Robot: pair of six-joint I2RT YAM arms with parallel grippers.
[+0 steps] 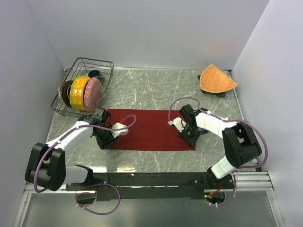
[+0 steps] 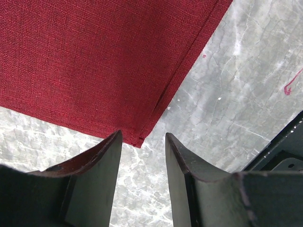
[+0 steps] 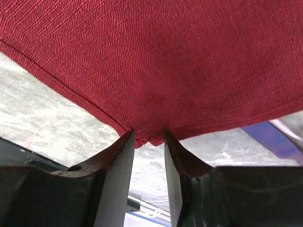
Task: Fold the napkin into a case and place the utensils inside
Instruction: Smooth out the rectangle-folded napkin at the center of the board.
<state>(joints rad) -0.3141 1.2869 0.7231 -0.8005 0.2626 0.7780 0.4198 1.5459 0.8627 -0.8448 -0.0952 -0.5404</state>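
Napkin point(image 1: 151, 130), dark red and plain-woven, lies spread flat near the middle of the grey marbled desk point(image 1: 156, 85), its long side running left to right between the two arms. From above, the left wrist hides the near-left corner of the cloth, and both wrists hide their own fingertips.

Only a short blue-purple length of the knife point(image 3: 267, 138) shows in the right wrist view, coming out from under the napkin's near edge to the right of the fingers. A silvery strip point(image 3: 289, 127) beside it runs off the frame and cannot be identified.

At the far left a wire rack point(image 1: 106, 66) holds coloured plates point(image 1: 85, 92) on edge, and an orange fan-shaped mat point(image 1: 217, 79) sits at the far right corner, both well apart from the cloth.

The left gripper point(image 2: 143, 138) stands parted and holds nothing, the hemmed near-left corner lying just ahead of the gap between its tips. The right gripper point(image 3: 148, 135) is narrower, its tips straddling and touching the near-right corner. Whether they clamp the cloth cannot be told.
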